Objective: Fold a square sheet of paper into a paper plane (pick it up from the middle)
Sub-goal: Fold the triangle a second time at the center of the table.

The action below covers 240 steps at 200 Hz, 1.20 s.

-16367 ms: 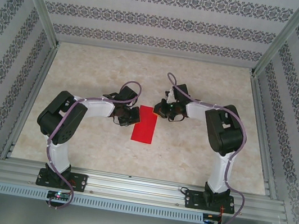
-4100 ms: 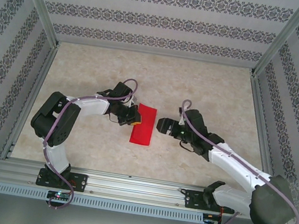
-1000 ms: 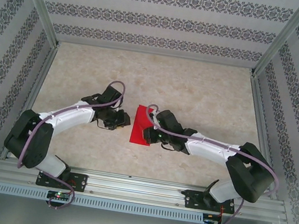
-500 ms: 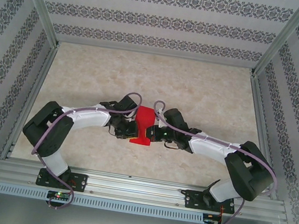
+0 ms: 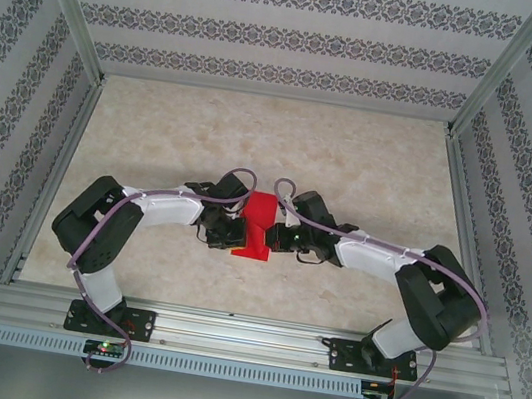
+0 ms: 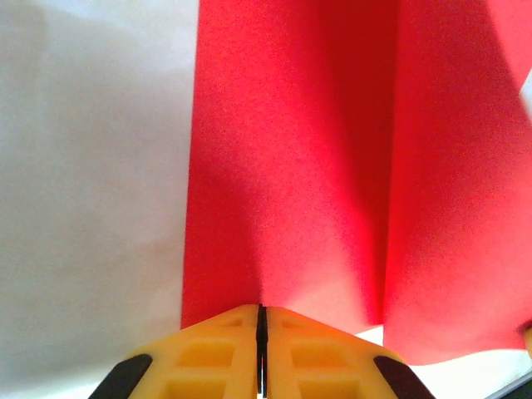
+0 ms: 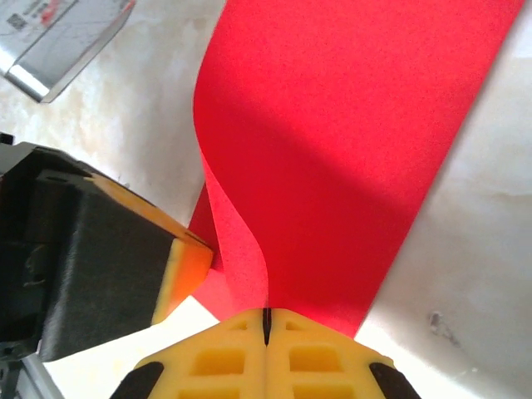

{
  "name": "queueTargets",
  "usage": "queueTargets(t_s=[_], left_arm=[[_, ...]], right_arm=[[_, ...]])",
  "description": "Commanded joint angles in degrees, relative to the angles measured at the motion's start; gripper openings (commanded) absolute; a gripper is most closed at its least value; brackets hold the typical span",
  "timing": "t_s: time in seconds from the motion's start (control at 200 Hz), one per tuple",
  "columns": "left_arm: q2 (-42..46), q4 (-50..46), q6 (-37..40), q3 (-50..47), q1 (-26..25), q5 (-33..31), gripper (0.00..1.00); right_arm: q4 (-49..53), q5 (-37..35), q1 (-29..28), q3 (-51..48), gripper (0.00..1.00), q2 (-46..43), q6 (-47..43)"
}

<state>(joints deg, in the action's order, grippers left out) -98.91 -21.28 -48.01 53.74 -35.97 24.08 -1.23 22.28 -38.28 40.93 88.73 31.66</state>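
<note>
The square sheet of paper (image 5: 259, 221), bright red and folded to a narrow strip, lies at the table's middle between both arms. My left gripper (image 5: 237, 231) is shut on its left edge; in the left wrist view the yellow fingertips (image 6: 241, 345) pinch the red sheet (image 6: 291, 166), which rises into a lengthwise ridge. My right gripper (image 5: 275, 238) is shut on the right edge; the right wrist view shows its jaws closed on a curled red flap (image 7: 241, 241), with the left gripper's finger (image 7: 179, 274) close beside it on the left.
The beige marbled table top (image 5: 373, 166) stretches around the paper. Patterned walls and aluminium frame rails (image 5: 57, 177) enclose it on three sides. Both arm bases sit at the near rail (image 5: 244, 338).
Both grippers closed in on the paper from either side. The left one shut on its edge. The paper's middle has buckled up between them.
</note>
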Motion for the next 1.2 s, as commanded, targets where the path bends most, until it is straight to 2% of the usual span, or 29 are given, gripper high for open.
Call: queueTargets(t_s=[0.0,0.789,1.194], left_arm=[[-0.9,-1.3,0.7,0.3,-0.7,-1.5,0.11],[-1.8,-2.1,1.8,0.7,-0.7,-2.1,0.1],[-2.0,-10.0,8.1,1.8,-0.7,-8.4,0.09]], right_arm=[[3.7,-1.2,0.6,3.3,0.05,1.7,-3.2],[17.4,-6.2,0.8,13.2,0.07,7.9,-11.4],[13.1,-1.5,-0.2,10.7,0.07,4.1,-6.2]])
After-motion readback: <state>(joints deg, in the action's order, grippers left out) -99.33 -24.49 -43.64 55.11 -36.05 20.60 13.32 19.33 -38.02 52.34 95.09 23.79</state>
